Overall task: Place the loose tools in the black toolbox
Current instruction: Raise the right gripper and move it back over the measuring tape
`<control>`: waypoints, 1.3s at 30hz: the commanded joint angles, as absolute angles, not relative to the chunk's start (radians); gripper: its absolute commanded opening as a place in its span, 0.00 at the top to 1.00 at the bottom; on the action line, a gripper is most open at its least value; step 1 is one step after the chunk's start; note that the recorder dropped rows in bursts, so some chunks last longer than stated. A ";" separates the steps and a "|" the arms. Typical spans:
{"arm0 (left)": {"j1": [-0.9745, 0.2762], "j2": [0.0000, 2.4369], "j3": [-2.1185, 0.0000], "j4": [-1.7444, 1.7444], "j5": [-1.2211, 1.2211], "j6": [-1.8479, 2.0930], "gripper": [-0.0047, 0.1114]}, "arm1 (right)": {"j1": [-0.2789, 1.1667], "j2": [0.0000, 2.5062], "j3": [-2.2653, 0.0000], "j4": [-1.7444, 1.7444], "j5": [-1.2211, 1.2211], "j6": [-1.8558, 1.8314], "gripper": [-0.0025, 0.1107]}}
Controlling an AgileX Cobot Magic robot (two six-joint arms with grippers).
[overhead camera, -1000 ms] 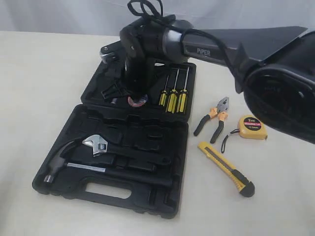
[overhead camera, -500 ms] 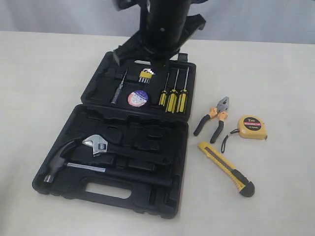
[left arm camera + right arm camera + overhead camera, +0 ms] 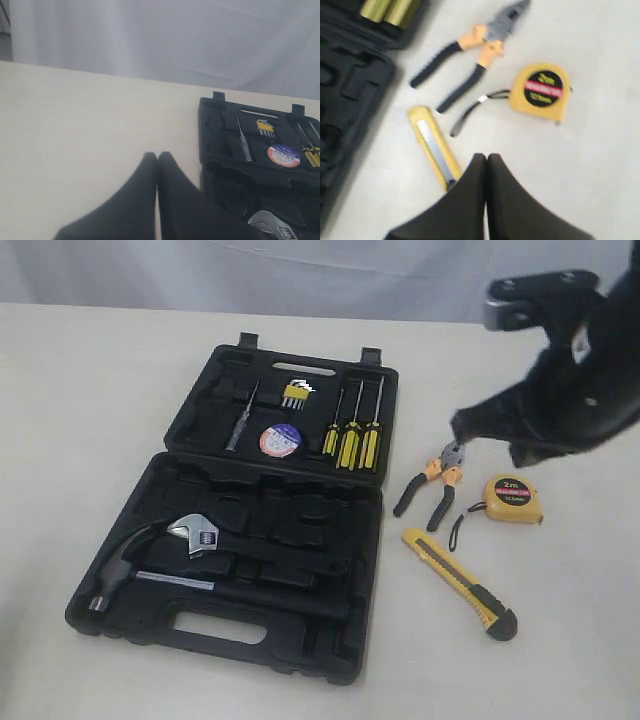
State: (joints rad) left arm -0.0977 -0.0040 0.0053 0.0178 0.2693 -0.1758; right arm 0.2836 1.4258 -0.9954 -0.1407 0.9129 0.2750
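Observation:
The black toolbox point(image 3: 300, 640) lies open on the table, both halves flat. The black tape roll point(image 3: 280, 440) with its white-blue-red label sits in a recess of the far half, also seen from the left wrist point(image 3: 283, 155). To the right of the case lie the orange-and-black pliers point(image 3: 432, 487), the yellow 2m tape measure point(image 3: 511, 498) and the yellow-and-black utility knife point(image 3: 460, 583). My right arm point(image 3: 565, 380) hangs above them. My right gripper point(image 3: 486, 158) is shut and empty, its tips in the air near the pliers point(image 3: 470, 55) and tape measure point(image 3: 542, 91). My left gripper point(image 3: 158, 155) is shut and empty beside the toolbox's left edge point(image 3: 207, 135).
Three yellow-handled screwdrivers point(image 3: 352, 442), a hex key set point(image 3: 295, 393) and a thin tester point(image 3: 240, 420) fill the far half. A hammer point(image 3: 150, 565) and an adjustable wrench point(image 3: 198, 533) lie in the near half. A pale curtain point(image 3: 160, 35) backs the table.
My right arm has moved away from the tape roll in the far half, risen, and swung right to above the pliers and tape measure. The roll stays in its recess.

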 commanded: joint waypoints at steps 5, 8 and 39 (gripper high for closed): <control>-0.103 0.000 0.000 0.022 0.269 -0.175 0.96 | 0.131 1.412 -0.853 -0.127 0.774 0.237 0.98; -0.103 0.000 0.000 0.022 0.269 -0.175 0.96 | 0.131 1.412 -0.853 -0.127 0.725 0.237 0.93; -0.103 0.000 0.000 0.022 0.269 -0.175 0.96 | 0.113 1.842 -1.082 -0.137 0.773 0.247 0.29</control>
State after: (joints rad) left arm -0.0977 -0.0040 0.0053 0.0178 0.2693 -0.1758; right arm 0.1330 1.8395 -1.0700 -0.1190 0.7705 0.2454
